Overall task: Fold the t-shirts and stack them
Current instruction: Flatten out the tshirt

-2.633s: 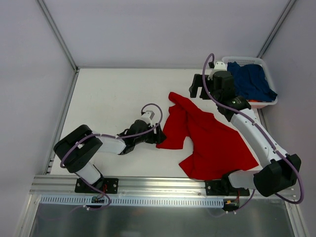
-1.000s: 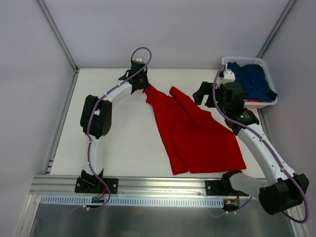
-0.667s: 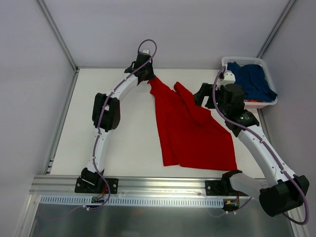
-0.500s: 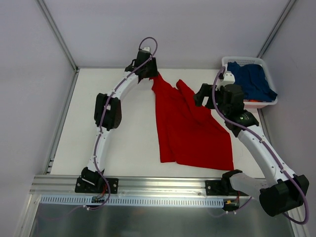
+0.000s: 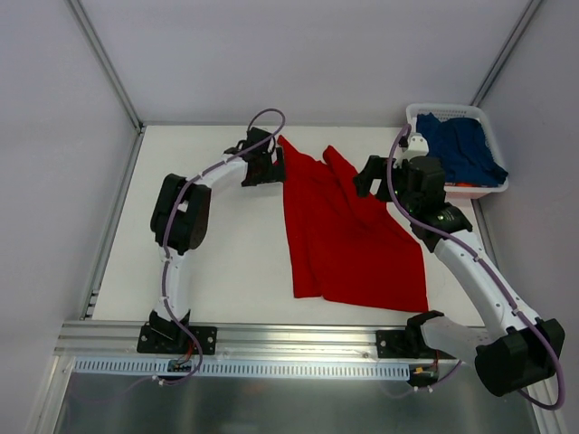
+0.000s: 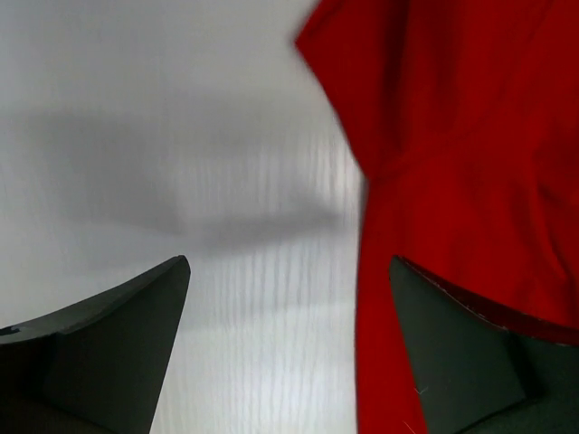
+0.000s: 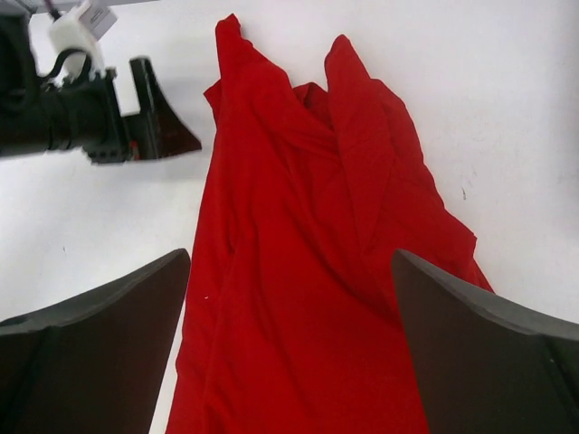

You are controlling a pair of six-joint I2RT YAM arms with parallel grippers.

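Lying flat on the white table point(image 5: 217, 253), the red t-shirt point(image 5: 348, 244) starts just inside the near edge, right of centre. There it is at its widest, with a roughly straight near edge. Its long axis runs near to far and leans a little left. It narrows going away and ends in two pointed flaps close to the far edge. A lengthwise fold runs down its left side, so the cloth lies doubled there.

The right gripper point(image 5: 369, 174) hangs over the shirt's far right part. Its jaws are spread wide with nothing between them. The right wrist view shows only red cloth point(image 7: 298, 271) below and between the fingers point(image 7: 99, 353). That arm reaches across the table's right side and covers part of the surface there.

The left gripper point(image 5: 274, 167) sits just beside the shirt's far left edge, pointing right toward it. Its jaws are also wide apart and grip nothing. In the left wrist view, bare table fills the gap between them. The red edge point(image 6: 452, 163) lies by the right-hand finger, though whether that finger touches it cannot be told.

At the far right corner stands a white basket point(image 5: 443, 108). A navy t-shirt point(image 5: 461, 149) is bunched inside it, well apart from the red one.
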